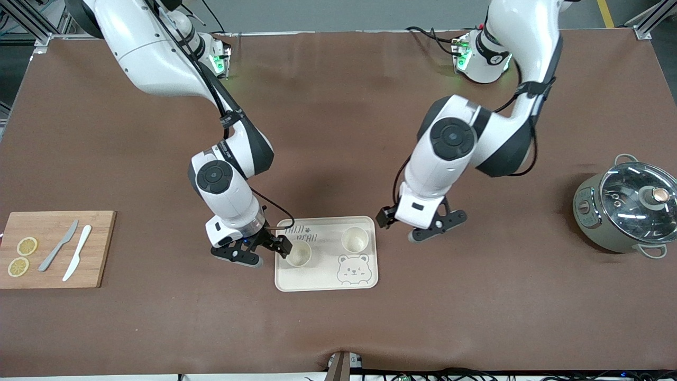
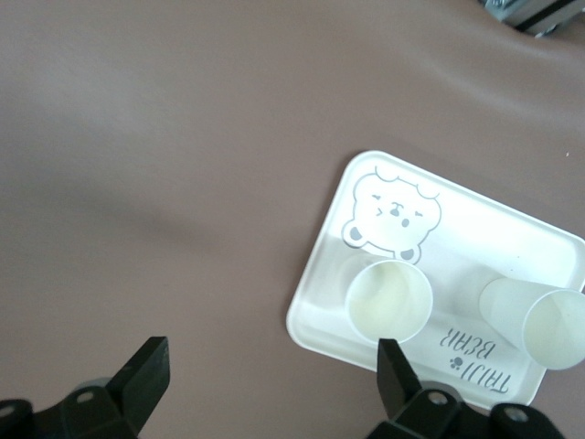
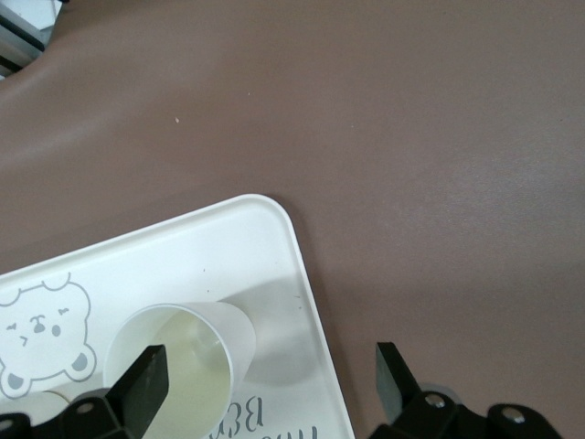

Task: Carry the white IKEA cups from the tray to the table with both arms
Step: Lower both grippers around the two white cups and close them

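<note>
Nothing has been moved yet: both white cups [image 1: 299, 253] [image 1: 355, 239] are still standing on the tray [image 1: 322, 280], near the bench's front edge. The right gripper [image 1: 262, 253] is held with released fingers above and to one side of one cup at the tray's edge; the left gripper [image 1: 418, 228], fingers released, is beside the tray.

Robotics lab; aluminium frame posts [image 1: 31, 26] at the corners of a brown-sheeted table [image 1: 338, 328]; cables [image 1: 449, 374] along its edge.
</note>
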You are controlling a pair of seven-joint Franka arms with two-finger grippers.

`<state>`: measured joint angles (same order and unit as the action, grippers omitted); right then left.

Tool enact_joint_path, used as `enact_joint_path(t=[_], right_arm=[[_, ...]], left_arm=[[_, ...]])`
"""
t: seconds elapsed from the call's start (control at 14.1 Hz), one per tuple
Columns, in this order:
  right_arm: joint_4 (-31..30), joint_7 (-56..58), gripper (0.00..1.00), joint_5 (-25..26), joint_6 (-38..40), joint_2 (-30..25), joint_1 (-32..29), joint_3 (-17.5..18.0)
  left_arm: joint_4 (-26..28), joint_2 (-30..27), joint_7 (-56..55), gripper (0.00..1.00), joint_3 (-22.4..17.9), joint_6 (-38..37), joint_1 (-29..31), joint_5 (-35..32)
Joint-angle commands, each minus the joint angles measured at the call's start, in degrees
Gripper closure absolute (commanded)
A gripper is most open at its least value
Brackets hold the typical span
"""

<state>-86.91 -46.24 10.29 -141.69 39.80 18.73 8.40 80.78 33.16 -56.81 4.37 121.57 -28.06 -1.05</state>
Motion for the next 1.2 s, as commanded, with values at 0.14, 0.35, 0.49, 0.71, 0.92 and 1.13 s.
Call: enact_joint_path(t=[0.14,0.35,0.49,0.71,0.92,1.13], right_arm=[[0.61,-1.49,0.0,1.84,-3.13,2.47,1.39,-0.58],[0.61,-2.53,0.0,1.83,-6.48,4.76,1.74,-0.58],[0.61,-2.54,0.0,2.01,-7.19,5.64,1.92,-0.58],[0.61,-2.54,0.0,2.8,-7.46,6.34,2.01,-0.67],[0.61,-2.54,0.03,2.8,-7.81,6.43,1.92,-0.67],[0.61,-2.54,0.27,2.72,-7.81,6.35,2.01,-0.67]], left_arm=[[-1.76,5.85,-4.18,0.0,-0.42,5.5,-2.52,-0.62],[-1.76,8.58,-5.41,0.0,-0.42,9.12,-3.75,-0.71],[-1.68,9.72,-5.5,0.0,-0.42,10.08,-3.84,-0.62],[-1.67,11.13,-5.5,0.0,-0.42,10.44,-4.37,-0.71],[-1.67,13.5,-5.59,0.0,-0.42,13.5,-4.72,-0.8],[-1.67,14.39,-5.5,0.0,-0.42,14.4,-4.81,-0.8]])
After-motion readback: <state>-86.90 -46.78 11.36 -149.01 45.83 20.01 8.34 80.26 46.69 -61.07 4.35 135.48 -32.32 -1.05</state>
